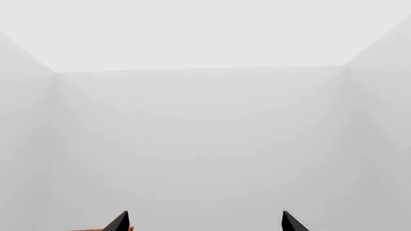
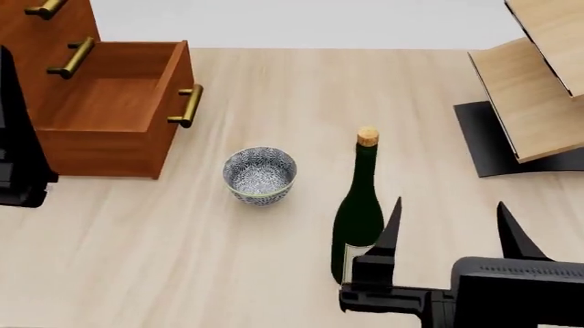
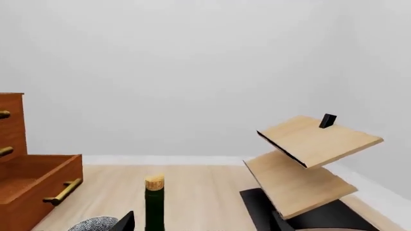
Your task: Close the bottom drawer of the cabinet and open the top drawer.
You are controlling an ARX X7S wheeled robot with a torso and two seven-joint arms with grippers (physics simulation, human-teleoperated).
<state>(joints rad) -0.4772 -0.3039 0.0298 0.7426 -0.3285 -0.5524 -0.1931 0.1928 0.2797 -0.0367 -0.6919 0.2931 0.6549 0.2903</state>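
- Right hand (image 2: 447, 222), near, is spread and empty beside the bottle (image 2: 357, 205).
- Left hand (image 1: 205, 222) is spread, empty.
- Bottom drawer (image 2: 109, 109) stands open; top drawer (image 2: 41, 8) looks shut. Both steps remain.

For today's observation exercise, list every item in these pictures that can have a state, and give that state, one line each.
bottom drawer: pulled out, empty
top drawer: pushed in
middle drawer: pushed in
bottle: upright, corked
bowl: upright, empty
wooden rack: shelves tilted, empty
right gripper: open, holding nothing
left gripper: open, holding nothing
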